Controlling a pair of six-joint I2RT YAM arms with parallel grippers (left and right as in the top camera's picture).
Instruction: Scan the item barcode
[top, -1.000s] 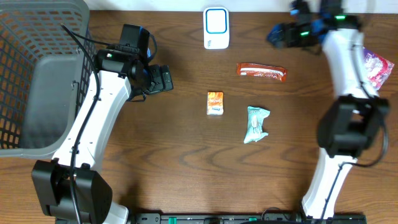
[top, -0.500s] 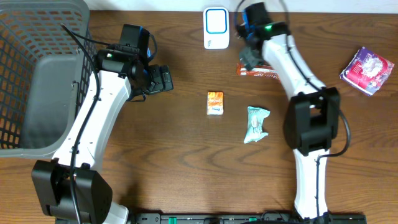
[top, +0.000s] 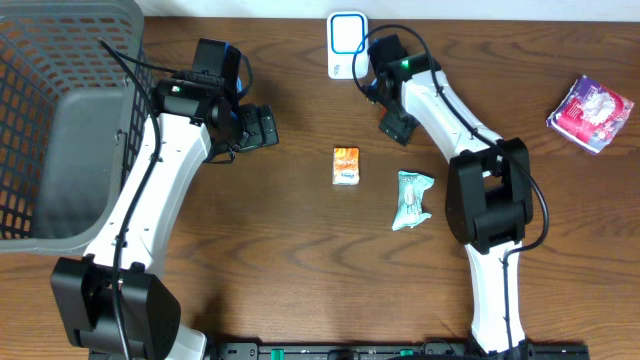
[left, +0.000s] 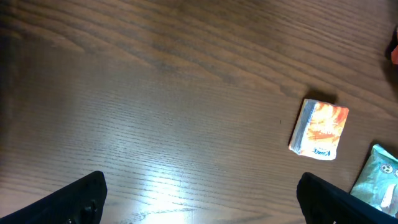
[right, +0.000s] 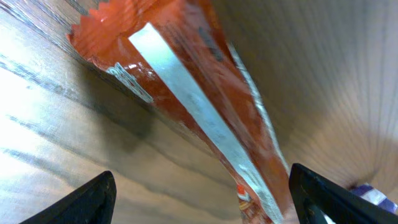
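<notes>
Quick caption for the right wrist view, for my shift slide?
Open right gripper over a red snack bar lying between its fingers on the wooden table.

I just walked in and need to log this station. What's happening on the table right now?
The right gripper is down over the red snack bar, near the white scanner. Its jaws are open on either side of the wrapper and not yet gripping. The left gripper hovers open over the table, holding nothing. An orange box, a teal packet and a purple packet lie clear of both arms.
</notes>
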